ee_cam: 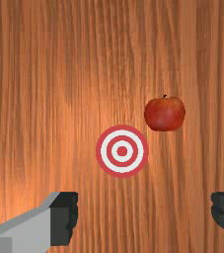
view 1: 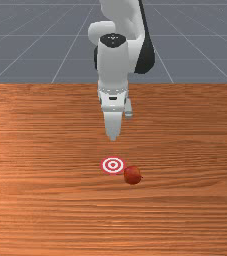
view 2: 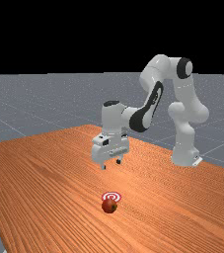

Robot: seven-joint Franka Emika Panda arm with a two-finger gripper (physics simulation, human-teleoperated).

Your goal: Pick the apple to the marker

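Note:
In the far view my gripper point(view 2: 111, 164) hangs well above the table, its two fingers wide apart with nothing between them. The wrist view has the gripper point(ee_cam: 144, 216) open too, with dark fingertips on either side. A red apple point(view 1: 132, 175) lies on the wood, close beside the round red-and-white marker point(view 1: 113, 165), toward the front view's right and nearer that camera. The wrist view shows the apple point(ee_cam: 165, 114) just off the edge of the marker point(ee_cam: 122, 151). In the far view the apple point(view 2: 109, 205) overlaps the near part of the marker point(view 2: 112, 196).
The orange-brown wooden table point(view 1: 40, 150) spreads around the apple and marker. The arm's base point(view 2: 185, 155) stands at the far view's right, and the table's edge runs along the far view's lower left.

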